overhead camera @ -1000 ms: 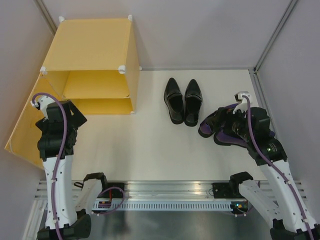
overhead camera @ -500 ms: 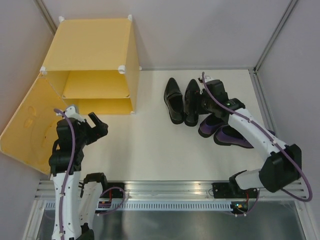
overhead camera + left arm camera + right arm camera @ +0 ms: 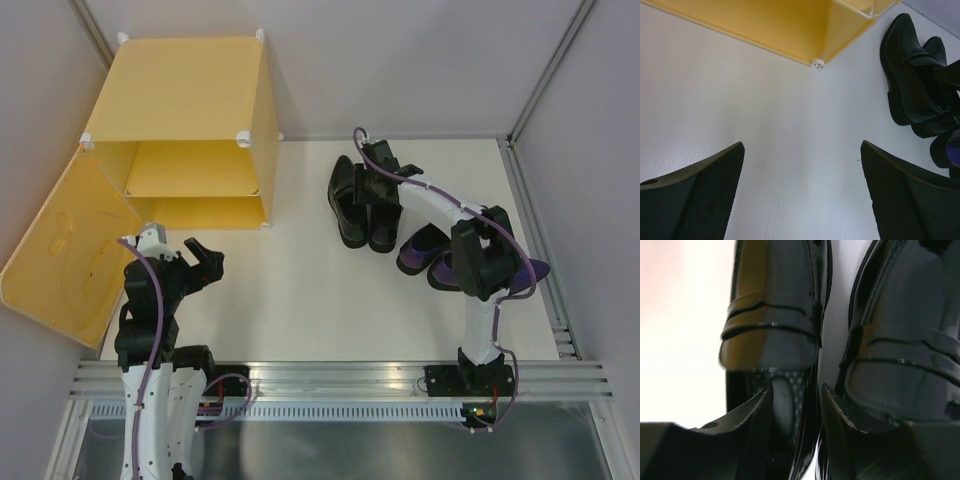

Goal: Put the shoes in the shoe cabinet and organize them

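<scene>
Right claw [image 3: 368, 192], half-open at one o'clock, straddles the side wall of a black shoe [image 3: 346, 218], ready to pinch and lift it; left claw [image 3: 205, 256] hovers wide open, empty.

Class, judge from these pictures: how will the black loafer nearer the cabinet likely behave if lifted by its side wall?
The black loafer shines, so pads may slip. Its side wall, between the right gripper's fingers, looks thin and may flex. Pinched off-centre, it would probably tilt.
</scene>
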